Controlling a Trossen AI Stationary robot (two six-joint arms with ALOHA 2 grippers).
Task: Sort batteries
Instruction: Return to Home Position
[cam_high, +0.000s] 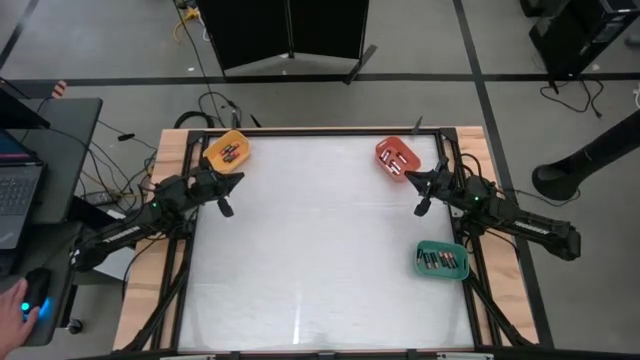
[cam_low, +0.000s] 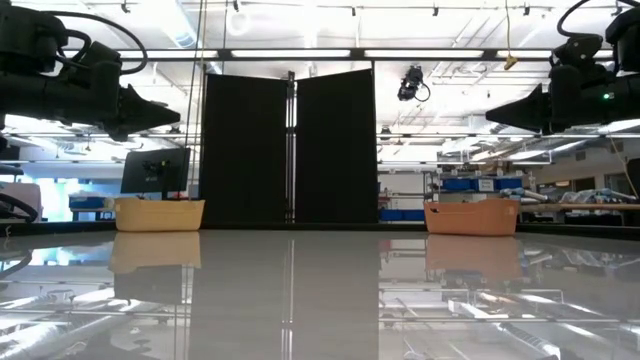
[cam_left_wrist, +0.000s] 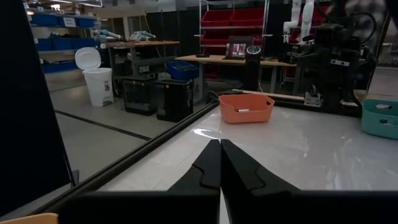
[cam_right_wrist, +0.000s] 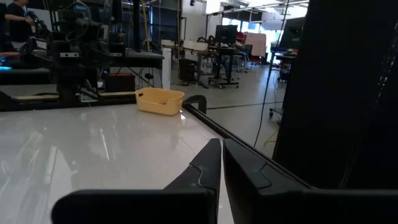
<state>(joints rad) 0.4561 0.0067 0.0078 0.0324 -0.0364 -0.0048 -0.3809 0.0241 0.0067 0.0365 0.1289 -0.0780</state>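
left gripper (cam_high: 228, 196) hovering upper-left, jaws pinched shut, empty | right gripper (cam_high: 424, 193) hovering upper-right, likewise | risk: clipping red-orange tray (cam_high: 383, 148), spilling batteries (cam_high: 399, 161)

Left tool (cam_left_wrist: 219, 147) closed, raised; right tool (cam_right_wrist: 221, 147) likewise.

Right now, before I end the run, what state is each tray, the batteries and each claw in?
Yellow tray: upright, loaded.
Orange tray: upright, loaded.
Green tray: upright, loaded.
Batteries: lying inside the three trays, none gripped.
Left claw: shut, empty, raised near the yellow tray.
Right claw: shut, empty, raised near the orange tray.
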